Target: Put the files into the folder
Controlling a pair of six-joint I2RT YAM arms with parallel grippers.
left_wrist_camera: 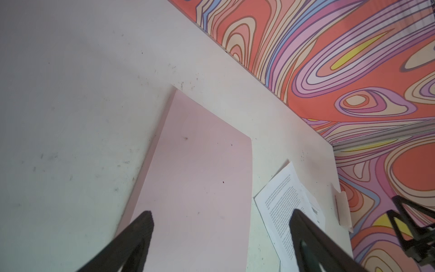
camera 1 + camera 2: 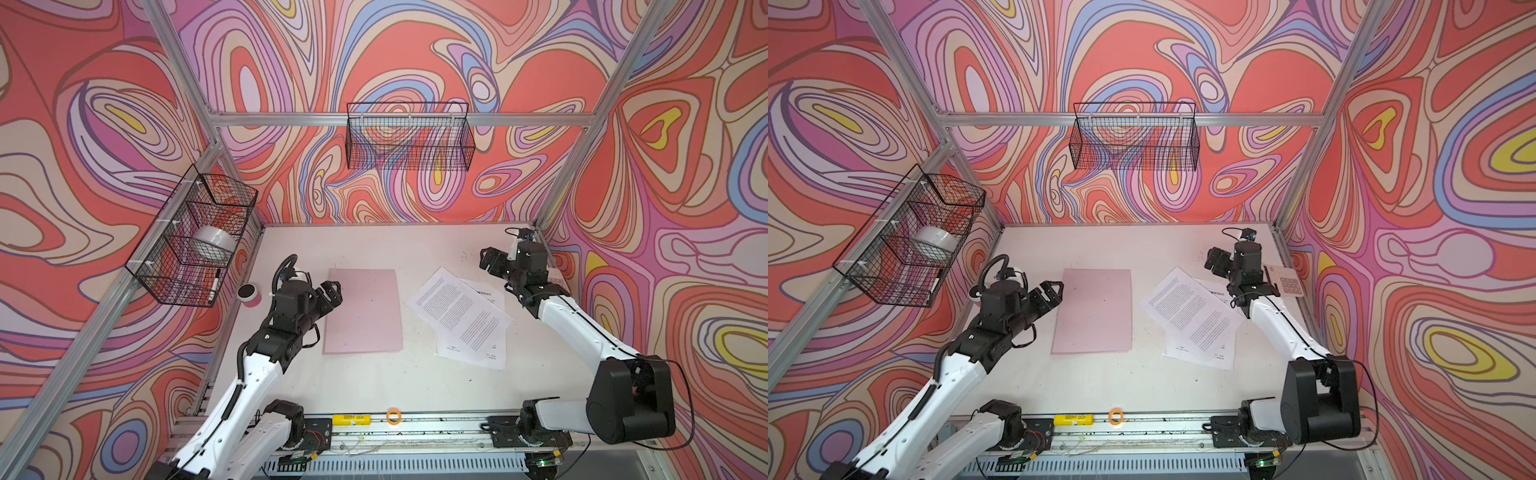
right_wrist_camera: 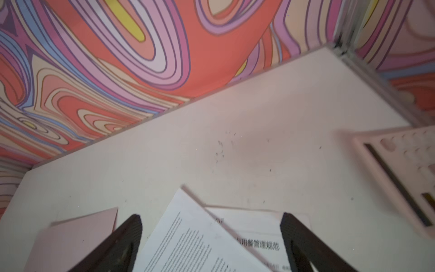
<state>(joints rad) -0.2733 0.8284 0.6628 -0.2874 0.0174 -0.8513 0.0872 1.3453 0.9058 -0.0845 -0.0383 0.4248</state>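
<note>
The folder (image 2: 363,311) lies shut and flat on the table (image 2: 374,382), left of centre, with its long edges running away from the arm bases. This placement puts one long edge directly beneath the left gripper (image 2: 332,293). The files (image 2: 461,316) lie to the right of the folder, separated from it by a strip of bare table. They form a loose fan of overlapping sheets. The top sheet is turned at an angle, and in the right wrist view the sheet with the bold heading (image 3: 257,245) shows from under it. The fanned layout leaves several corners exposed, which should make a single sheet easier to catch than a squared stack would. The left gripper has its fingers (image 1: 146,221) spread wide with nothing between them. It is poised over the folder's left side, probably to lift the cover. Which edge carries the spine cannot be told. The right gripper (image 2: 490,262) is likewise spread and empty. It hangs above the table just past the far corner of the files and near the calculator (image 2: 1287,280), which stands against the right wall clear of the sheets. No sheet is inside the folder, so the task is judged to be at its start. Thin paper lying flat gives little purchase, so expect a sheet to slide or buckle when pinched.
</note>
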